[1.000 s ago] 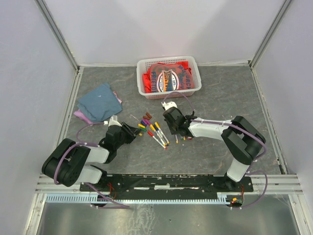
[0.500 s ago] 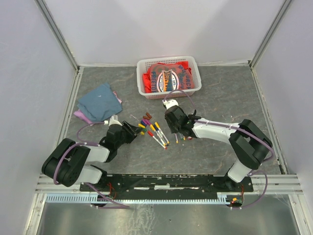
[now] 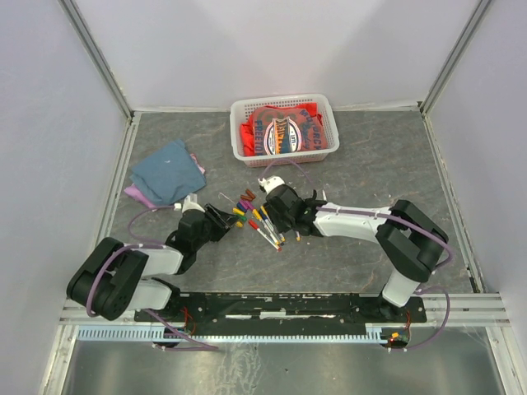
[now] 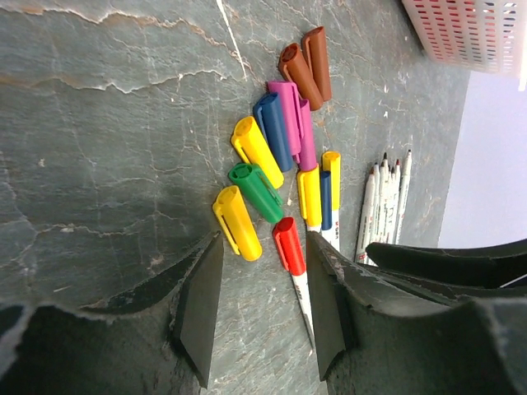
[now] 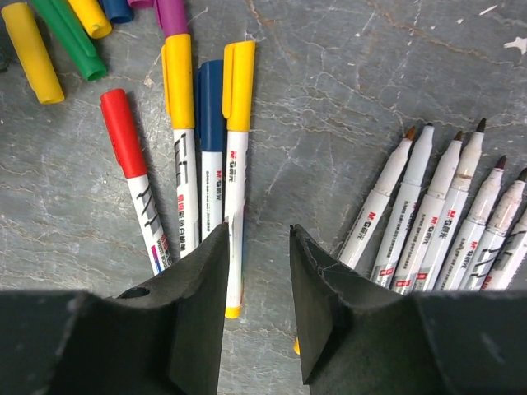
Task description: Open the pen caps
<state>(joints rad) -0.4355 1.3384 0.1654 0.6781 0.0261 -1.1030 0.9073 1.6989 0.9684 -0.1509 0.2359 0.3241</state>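
Right fingers, released and empty, bracket the yellow-capped pen at lower centre.
Left fingers are equally slack. Four capped pens remain centre-left, bare pens lie right, loose pen caps upper left. Next I'd clamp this barrel.

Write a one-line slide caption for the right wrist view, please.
Open right gripper poised above four capped pens, uncapped pens lying alongside.

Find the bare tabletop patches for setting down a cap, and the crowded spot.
Bare: between cloths and basket; right of the basket to the wall; the near strip by the arm bases. Crowded: the middle, where pens, loose caps, left gripper and right gripper meet.
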